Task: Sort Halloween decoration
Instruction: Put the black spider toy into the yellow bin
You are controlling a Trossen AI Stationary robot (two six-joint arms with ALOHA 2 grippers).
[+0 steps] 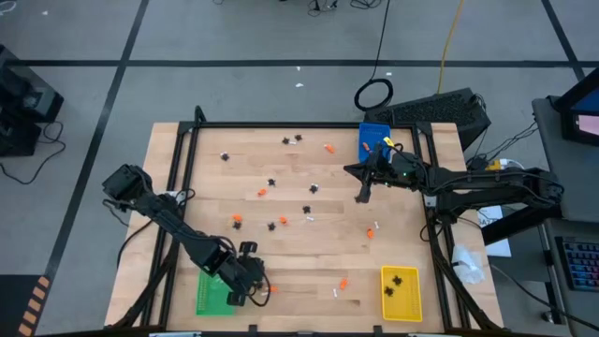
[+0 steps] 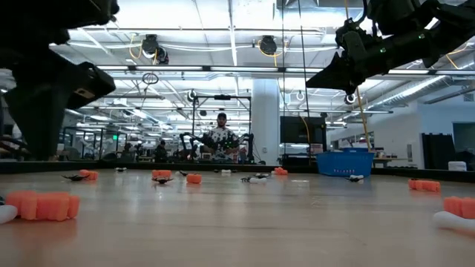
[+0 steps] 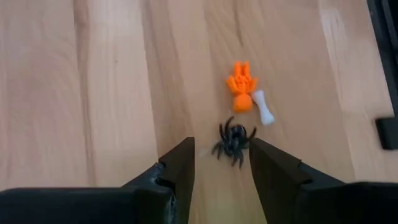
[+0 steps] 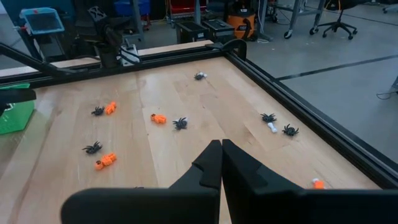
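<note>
Tiny orange lumps, black spiders and white bones lie scattered over the wooden table (image 1: 299, 234). My left gripper (image 3: 222, 152) is open and low near the table's near edge, beside the green tray (image 1: 213, 292). A black spider (image 3: 233, 140) lies on the wood just ahead of its fingertips, in line with the gap. Past it, an orange lump (image 3: 241, 84) and a white bone (image 3: 263, 107) lie side by side. My right gripper (image 4: 221, 148) is shut and empty, raised over the table's right half (image 1: 360, 195).
A yellow tray (image 1: 401, 292) holding black spiders sits at the near right corner, and a blue tray (image 1: 373, 139) at the far right. A black frame rail (image 4: 298, 106) edges the table. Spiders and orange lumps (image 4: 158, 118) lie on the wood ahead of the right gripper. A person (image 2: 221, 137) stands in the room beyond.
</note>
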